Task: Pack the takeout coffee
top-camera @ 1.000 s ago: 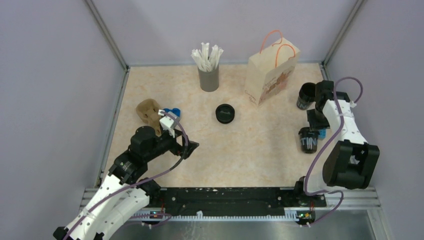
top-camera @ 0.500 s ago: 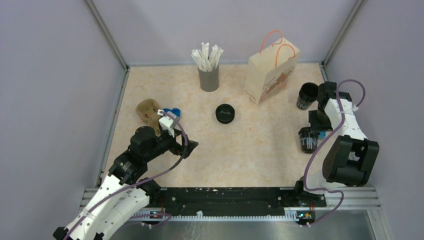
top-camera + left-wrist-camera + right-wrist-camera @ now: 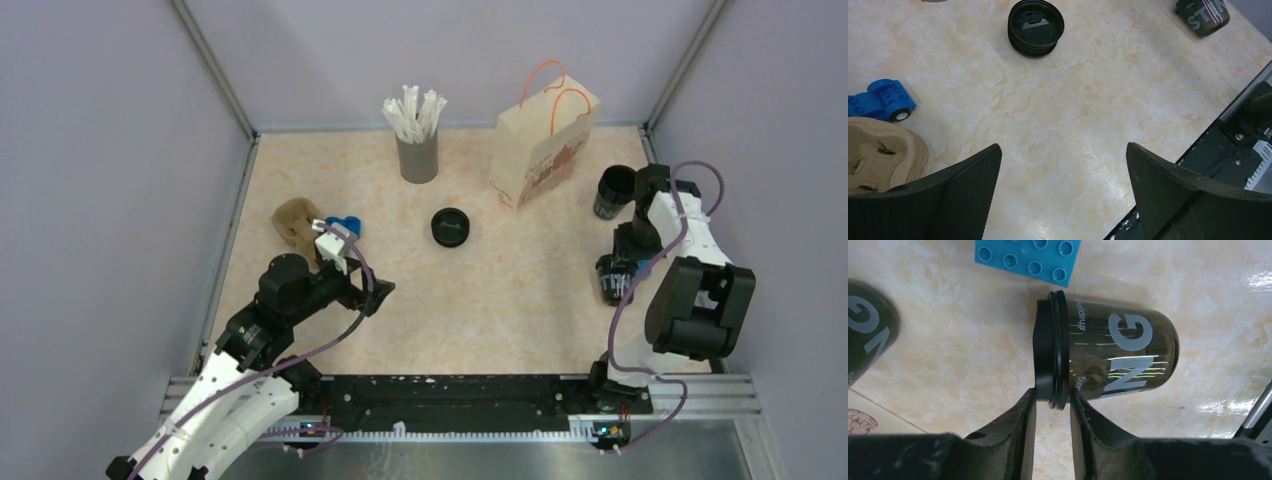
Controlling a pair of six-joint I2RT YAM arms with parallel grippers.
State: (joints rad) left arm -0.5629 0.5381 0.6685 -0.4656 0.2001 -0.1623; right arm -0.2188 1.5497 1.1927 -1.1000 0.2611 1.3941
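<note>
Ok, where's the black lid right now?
In the top view the black lid lies near the middle of the table, on the arms' side of the grey straw holder and left of the paper bag.

You're looking at a beige marbled tabletop (image 3: 520,310), with glare bouncing off it. Lilac wall panels (image 3: 330,50) are closing it in at 9, 12 and 3, and a black base rail (image 3: 450,392) is running along 6.
</note>
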